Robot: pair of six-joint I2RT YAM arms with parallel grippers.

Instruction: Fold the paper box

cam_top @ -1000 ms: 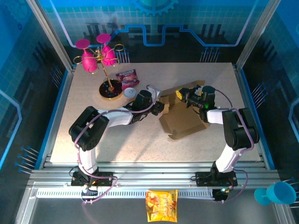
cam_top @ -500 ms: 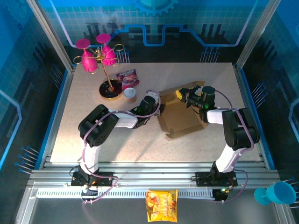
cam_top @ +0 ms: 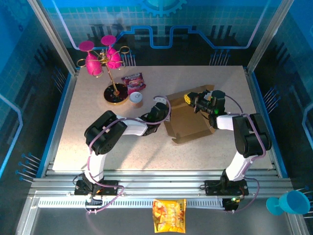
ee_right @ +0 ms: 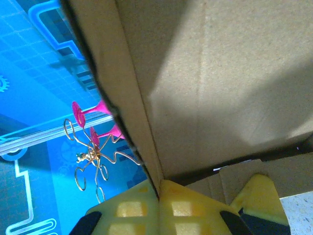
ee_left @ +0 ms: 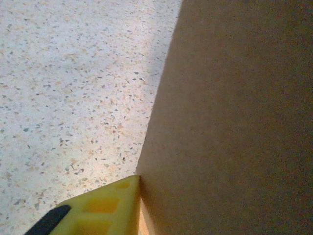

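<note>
Setting: speckled table [cam_top: 115, 153], blue-walled cell.
Paper box [cam_top: 188, 125]: right of centre, seemingly mostly unfolded.
Right gripper [cam_top: 190, 102]: clamped on its far edge.
Left gripper [cam_top: 164, 117]: at left wall, grip unclear.

No legible text, numbers or brand marks.
- Purple packet [cam_top: 133, 81] at the far side of the counter [cam_top: 83, 112]: printed front, lettering too small to read.
- Yellow-orange bag [cam_top: 169, 215] in front of the arm bases: print blurred, unreadable.
- Faces of the paper box [cam_top: 188, 122]: plain brown in the wrist views.
- Back wall [cam_top: 161, 19]: blue line-and-gear graphics, no letters made out.
</note>
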